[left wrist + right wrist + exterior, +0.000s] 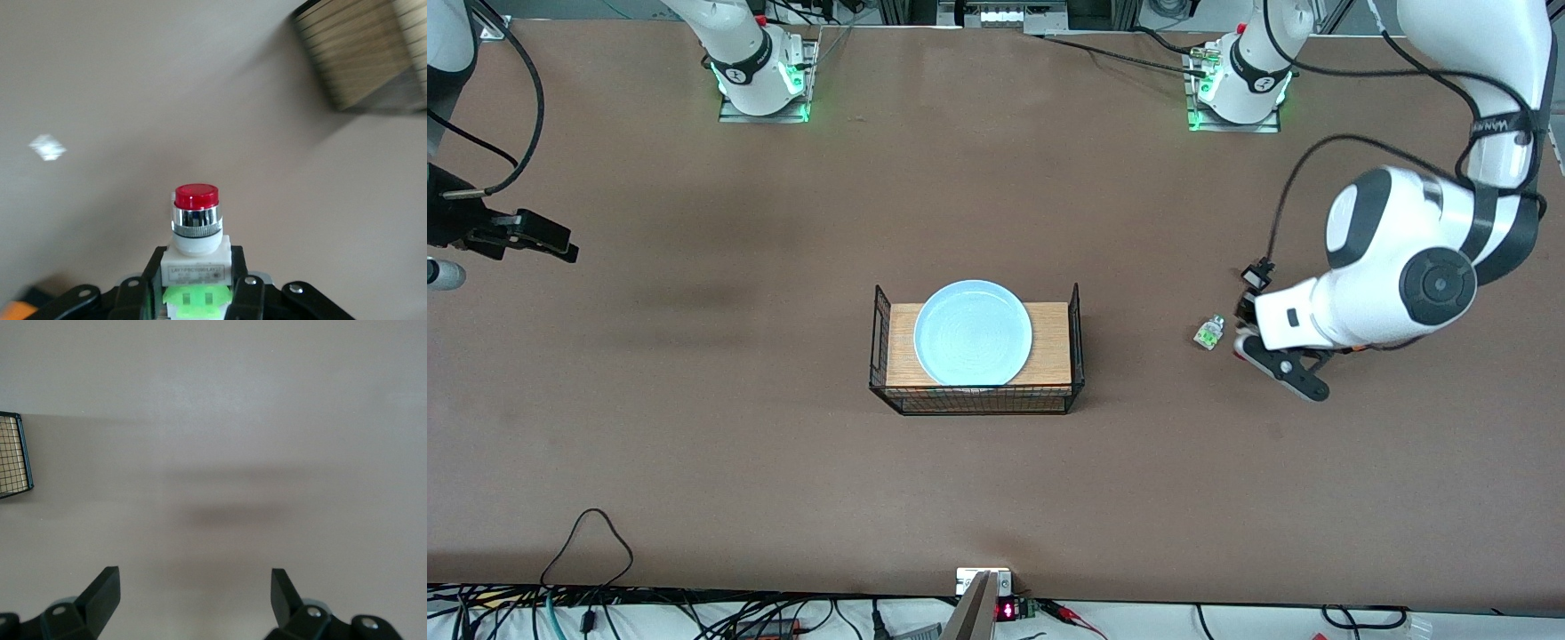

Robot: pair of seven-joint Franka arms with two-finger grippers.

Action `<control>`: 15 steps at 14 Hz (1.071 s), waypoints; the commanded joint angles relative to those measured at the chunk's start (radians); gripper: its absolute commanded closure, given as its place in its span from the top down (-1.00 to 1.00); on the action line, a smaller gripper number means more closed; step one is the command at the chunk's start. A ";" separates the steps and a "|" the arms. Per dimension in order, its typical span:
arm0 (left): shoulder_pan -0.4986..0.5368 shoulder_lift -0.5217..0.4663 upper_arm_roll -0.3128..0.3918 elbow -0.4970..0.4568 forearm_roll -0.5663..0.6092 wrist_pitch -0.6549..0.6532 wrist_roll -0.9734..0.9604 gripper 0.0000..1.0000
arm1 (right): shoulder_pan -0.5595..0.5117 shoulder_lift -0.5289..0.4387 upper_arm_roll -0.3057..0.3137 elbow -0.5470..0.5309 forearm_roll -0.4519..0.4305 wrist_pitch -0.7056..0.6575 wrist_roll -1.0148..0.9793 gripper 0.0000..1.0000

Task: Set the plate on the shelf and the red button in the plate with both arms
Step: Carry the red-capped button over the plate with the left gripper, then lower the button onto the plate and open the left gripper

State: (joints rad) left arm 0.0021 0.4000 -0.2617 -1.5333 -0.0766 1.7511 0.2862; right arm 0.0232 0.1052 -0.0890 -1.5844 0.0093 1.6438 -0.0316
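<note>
A small white label on the white body of the red-capped push button (195, 247) carries a line of print, too small to make out. The black band round the white left robot arm (1505, 127) bears pale lettering that cannot be made out for certain. A small black display (1006, 610) at the table's (694, 444) near edge glows with red digits, unreadable.

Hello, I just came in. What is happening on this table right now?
The left gripper has its fingers shut on the red button, toward the left arm's end of the table. The plate already lies on the wooden board in the wire rack mid-table. The right gripper waits open over bare table at the right arm's end.
</note>
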 commanded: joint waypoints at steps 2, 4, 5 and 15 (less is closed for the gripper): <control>-0.002 0.025 -0.155 0.140 -0.120 -0.071 -0.327 -0.82 | 0.000 -0.018 0.006 -0.009 -0.005 0.007 0.009 1.00; -0.051 0.039 -0.217 0.177 -0.126 -0.058 -0.531 -0.82 | 0.000 -0.018 0.006 -0.009 -0.005 0.010 0.009 1.00; -0.101 0.066 -0.217 0.215 -0.124 -0.035 -0.609 -0.82 | 0.000 -0.018 0.006 -0.009 -0.005 0.010 0.007 1.00; -0.378 0.298 -0.114 0.263 0.006 0.438 -0.860 -0.80 | 0.000 -0.018 0.006 -0.008 -0.003 0.013 0.009 1.00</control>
State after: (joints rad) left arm -0.3109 0.6637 -0.4351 -1.3283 -0.1263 2.1866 -0.5429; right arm 0.0234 0.1052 -0.0880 -1.5840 0.0093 1.6508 -0.0316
